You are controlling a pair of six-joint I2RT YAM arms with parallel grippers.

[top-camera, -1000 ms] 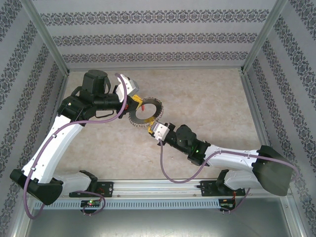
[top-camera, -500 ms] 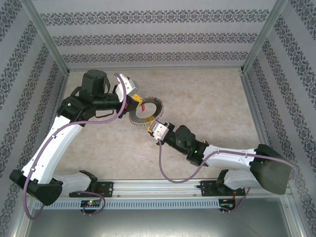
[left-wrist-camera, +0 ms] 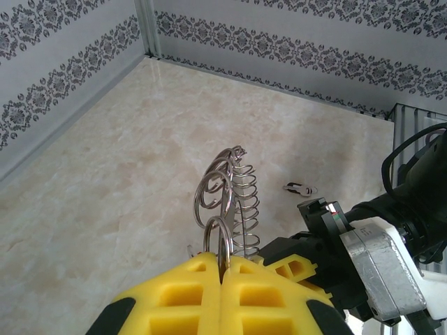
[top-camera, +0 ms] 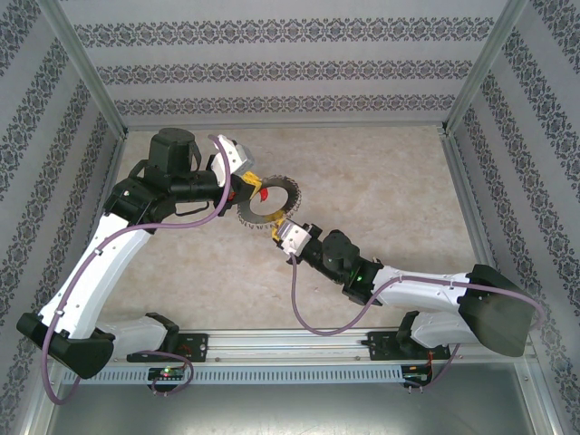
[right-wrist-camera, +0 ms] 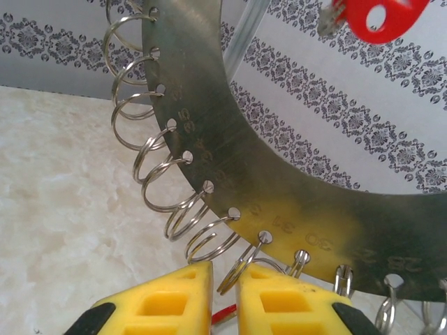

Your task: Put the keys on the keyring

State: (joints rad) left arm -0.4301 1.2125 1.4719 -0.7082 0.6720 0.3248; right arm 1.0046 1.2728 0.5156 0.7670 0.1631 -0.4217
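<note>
The keyring (top-camera: 274, 207), a flat silvery ring fringed with wire loops, hangs above the table. My left gripper (top-camera: 256, 188) is shut on its rim, and the left wrist view shows the keyring (left-wrist-camera: 230, 199) edge-on, rising from my left gripper (left-wrist-camera: 225, 264). A red key head (top-camera: 263, 192) sits by that grip and shows as the red key (right-wrist-camera: 377, 17) beyond the keyring (right-wrist-camera: 279, 160). At the ring's near edge, my right gripper (top-camera: 280, 229) holds a narrow gap. One wire loop (right-wrist-camera: 244, 269) hangs into my right gripper (right-wrist-camera: 225, 279), with a red sliver of a key (right-wrist-camera: 223, 314) showing deeper between the fingers.
One small key (left-wrist-camera: 300, 188) lies flat on the beige table (top-camera: 390, 181) beyond the ring. Patterned walls and metal posts (top-camera: 91, 82) close in the table on three sides. The right arm's body (left-wrist-camera: 377, 258) crowds the space to the right of the left gripper.
My right gripper has crept slightly up and left, closer under the keyring's near edge. The left gripper and the ring have barely moved.
</note>
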